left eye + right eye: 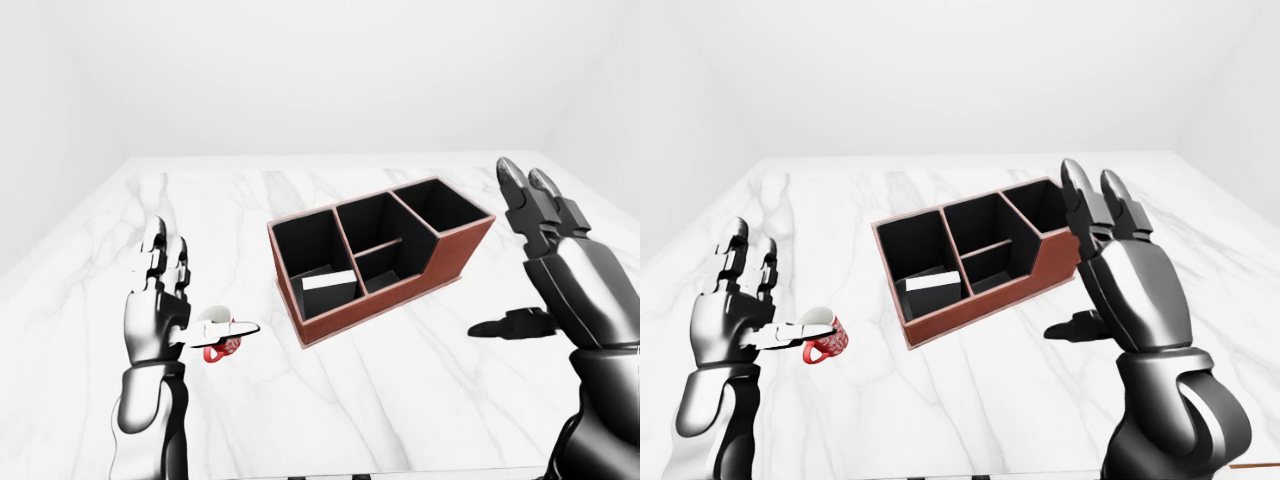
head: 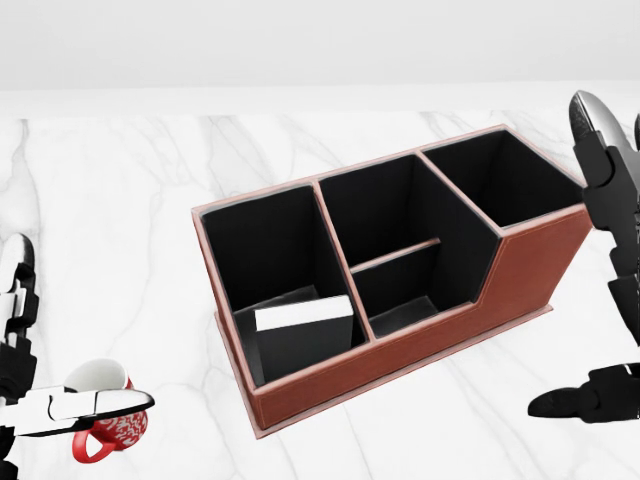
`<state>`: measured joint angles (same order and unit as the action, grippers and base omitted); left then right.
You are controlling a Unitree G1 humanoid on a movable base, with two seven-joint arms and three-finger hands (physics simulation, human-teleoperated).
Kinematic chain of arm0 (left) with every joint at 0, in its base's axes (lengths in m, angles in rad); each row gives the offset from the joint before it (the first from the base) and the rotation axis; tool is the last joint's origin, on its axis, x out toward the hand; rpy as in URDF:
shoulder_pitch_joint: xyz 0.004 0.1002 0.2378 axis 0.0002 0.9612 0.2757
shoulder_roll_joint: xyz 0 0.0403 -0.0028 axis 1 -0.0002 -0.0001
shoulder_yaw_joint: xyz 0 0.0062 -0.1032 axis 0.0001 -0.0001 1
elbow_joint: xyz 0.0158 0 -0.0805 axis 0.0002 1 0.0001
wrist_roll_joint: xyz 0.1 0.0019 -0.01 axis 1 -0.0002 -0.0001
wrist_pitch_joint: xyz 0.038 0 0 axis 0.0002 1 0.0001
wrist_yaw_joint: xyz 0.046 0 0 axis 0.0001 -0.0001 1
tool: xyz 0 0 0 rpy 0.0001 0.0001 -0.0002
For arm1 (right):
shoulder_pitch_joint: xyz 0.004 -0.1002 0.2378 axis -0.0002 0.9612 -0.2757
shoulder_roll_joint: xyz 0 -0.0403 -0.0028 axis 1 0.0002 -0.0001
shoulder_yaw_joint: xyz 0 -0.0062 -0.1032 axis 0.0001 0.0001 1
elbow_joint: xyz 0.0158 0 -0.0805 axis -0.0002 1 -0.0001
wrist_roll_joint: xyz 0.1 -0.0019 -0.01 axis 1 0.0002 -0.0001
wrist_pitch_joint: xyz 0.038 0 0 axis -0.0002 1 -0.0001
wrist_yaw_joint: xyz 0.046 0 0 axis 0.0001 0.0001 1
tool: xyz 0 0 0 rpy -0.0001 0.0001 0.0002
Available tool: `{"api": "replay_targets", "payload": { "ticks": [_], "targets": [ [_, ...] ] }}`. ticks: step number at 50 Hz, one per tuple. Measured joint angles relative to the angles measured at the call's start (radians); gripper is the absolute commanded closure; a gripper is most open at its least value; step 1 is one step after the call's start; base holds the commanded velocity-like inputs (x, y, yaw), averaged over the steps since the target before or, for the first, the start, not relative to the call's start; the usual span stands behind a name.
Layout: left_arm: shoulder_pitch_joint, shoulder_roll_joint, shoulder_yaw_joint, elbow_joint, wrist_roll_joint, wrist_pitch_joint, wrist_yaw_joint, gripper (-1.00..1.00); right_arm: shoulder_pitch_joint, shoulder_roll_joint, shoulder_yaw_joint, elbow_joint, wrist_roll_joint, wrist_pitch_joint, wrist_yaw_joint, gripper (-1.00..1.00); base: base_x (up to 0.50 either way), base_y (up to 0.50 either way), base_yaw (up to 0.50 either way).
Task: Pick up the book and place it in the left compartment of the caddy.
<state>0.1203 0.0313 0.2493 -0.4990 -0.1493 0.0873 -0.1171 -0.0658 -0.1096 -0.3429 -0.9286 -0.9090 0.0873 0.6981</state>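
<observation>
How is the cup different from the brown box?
The cup is small, red-and-white and round; the caddy is big, brown and boxy. The cup stands upright with no dividers; the caddy stands upright, split into compartments, one holding the book. Both rest on the marble table.
</observation>
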Motion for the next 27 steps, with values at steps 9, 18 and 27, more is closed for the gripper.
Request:
{"api": "replay_targets", "payload": {
  "ticks": [9, 18, 27],
  "targets": [
    [0.006, -0.006, -0.005, -0.050, 0.013, 0.000, 0.003, -1.00, 0.081, 0.014, -0.119, 0.002, 0.360, 0.000, -0.051, -1.00, 0.00, 0.00, 0.00],
    [0.038, -0.022, -0.009, -0.090, 0.024, 0.000, -0.005, -1.00, 0.146, 0.037, -0.197, 0.009, 0.596, 0.000, -0.116, -1.00, 0.00, 0.00, 0.00],
    [0.056, -0.032, -0.007, -0.109, 0.026, 0.000, -0.013, -1.00, 0.187, 0.054, -0.225, 0.013, 0.710, 0.000, -0.155, -1.00, 0.00, 0.00, 0.00]
  ]
}}
